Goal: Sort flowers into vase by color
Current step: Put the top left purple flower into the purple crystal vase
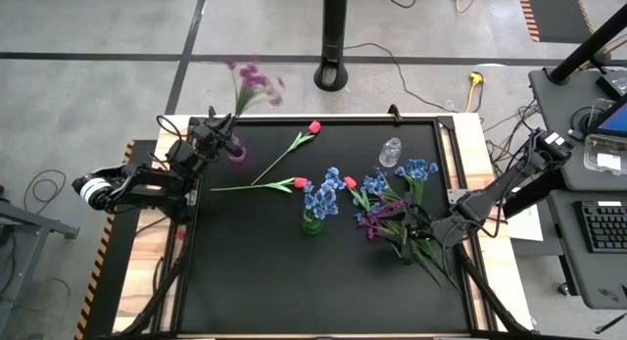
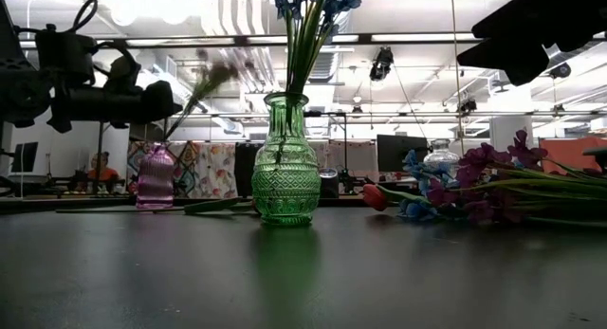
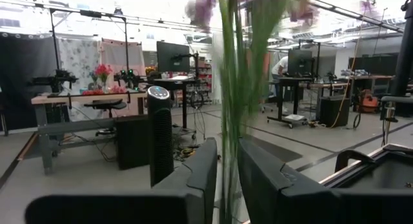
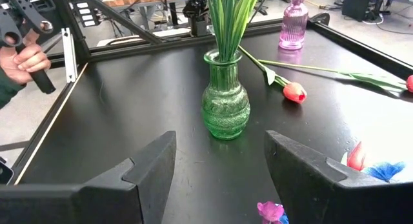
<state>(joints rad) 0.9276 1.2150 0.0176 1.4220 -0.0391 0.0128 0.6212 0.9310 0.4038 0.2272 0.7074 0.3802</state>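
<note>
A bunch of purple flowers [image 1: 255, 80] stands in the small pink vase [image 1: 236, 152] at the table's far left, its blossoms blurred. My left gripper [image 1: 223, 136] is closed around its stems just above the vase's mouth. A green vase [image 1: 313, 222] at mid-table holds blue flowers [image 1: 321, 198]. Three red tulips [image 1: 313, 127] [image 1: 299, 183] [image 1: 350, 182] lie on the black table. A pile of blue and purple flowers [image 1: 392, 208] lies at the right. My right gripper [image 1: 423, 232] hovers open over that pile, nothing between its fingers [image 4: 148, 166]. My left gripper has the green stems of the purple flowers [image 3: 230, 121] between its two fingers, which stand close on either side and lie across them. The fingers come about level from the table's left. The stems rise upright, their lower ends in the pink vase [image 2: 156, 177].
A clear glass vase [image 1: 390, 152] stands at the far right of the table. Raised rails run along the table's edges [image 1: 460, 183]. A person's hand [image 4: 19, 62] holding a dark handle shows beyond the table's edge in the right wrist view.
</note>
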